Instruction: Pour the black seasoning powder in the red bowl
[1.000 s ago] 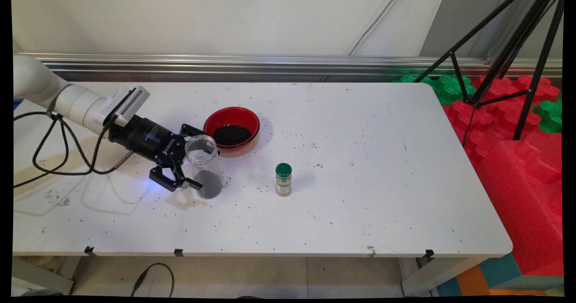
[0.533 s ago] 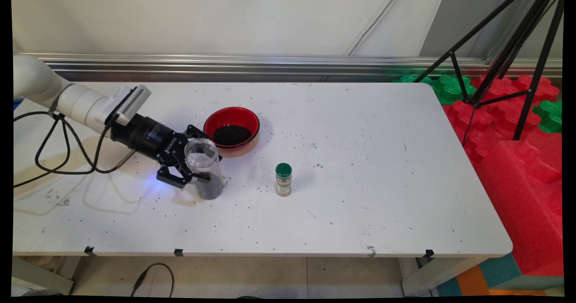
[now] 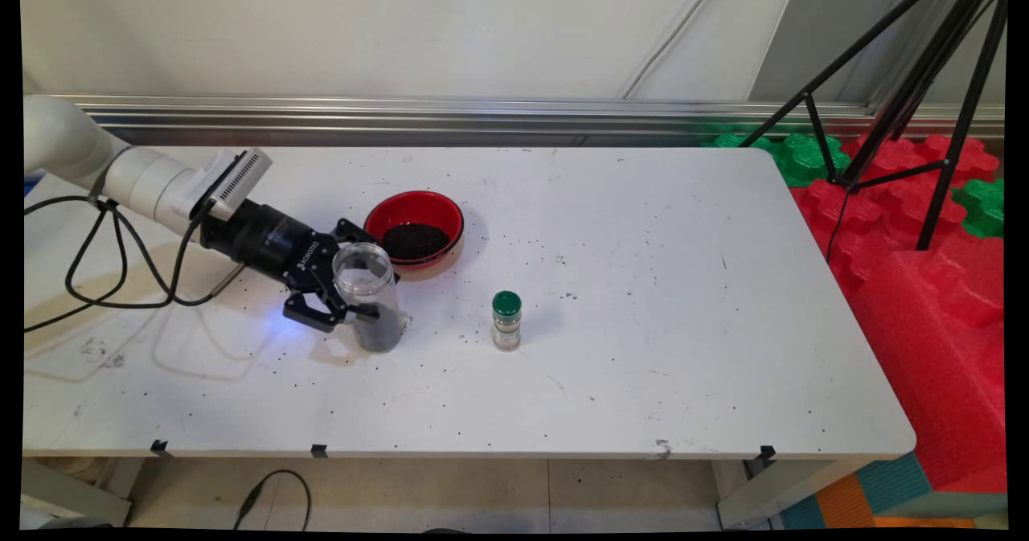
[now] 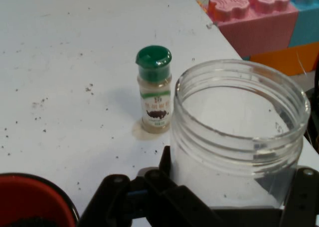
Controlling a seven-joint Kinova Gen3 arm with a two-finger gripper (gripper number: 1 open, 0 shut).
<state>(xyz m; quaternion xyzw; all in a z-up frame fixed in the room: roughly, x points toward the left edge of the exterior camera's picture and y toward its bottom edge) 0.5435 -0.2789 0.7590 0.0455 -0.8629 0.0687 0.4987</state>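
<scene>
Standing upright between the black two-finger jaws (image 3: 358,277) is a clear plastic wide-mouthed jar (image 3: 368,293) with a threaded rim, gripped at its sides and part-filled with dark granules. Just behind the jaws a round glossy red bowl (image 3: 415,224) of the same dark grains is seen. Beyond the jaws, well apart, a small cylindrical spice bottle with a green cap (image 3: 506,319) is set. Dark specks are scattered over the scuffed white table (image 3: 643,300); red and green foam blocks (image 3: 908,203) and a black tripod (image 3: 924,83) are seen past its far end.
</scene>
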